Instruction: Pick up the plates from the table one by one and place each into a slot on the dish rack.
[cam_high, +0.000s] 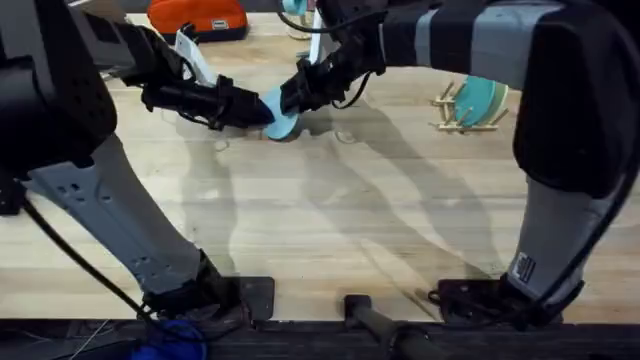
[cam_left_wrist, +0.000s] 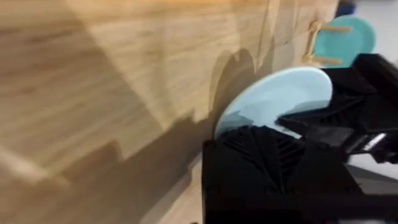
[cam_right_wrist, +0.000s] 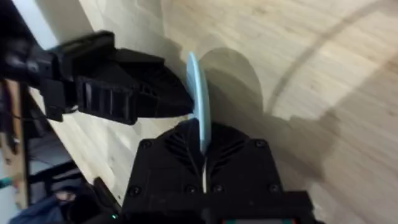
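Note:
A light blue plate (cam_high: 283, 122) stands on edge on the table (cam_high: 330, 220), far centre-left. My right gripper (cam_high: 292, 99) is shut on its rim; in the right wrist view the plate (cam_right_wrist: 198, 93) runs edge-on down between my fingers (cam_right_wrist: 168, 155). From the left, my left gripper (cam_high: 258, 108) is shut, with its tips against the plate's face. The left wrist view has the plate (cam_left_wrist: 273, 99) just beyond those tips, and the right gripper's fingers (cam_left_wrist: 354, 106) hold it at the side. The dish rack (cam_high: 470, 108) at the far right holds a teal plate (cam_high: 478, 98) in a slot.
An orange and black case (cam_high: 198, 17) lies at the table's far edge, behind the left arm. Both arm bases sit at the near edge. Bare planks stretch between the grippers and the rack (cam_left_wrist: 320, 43).

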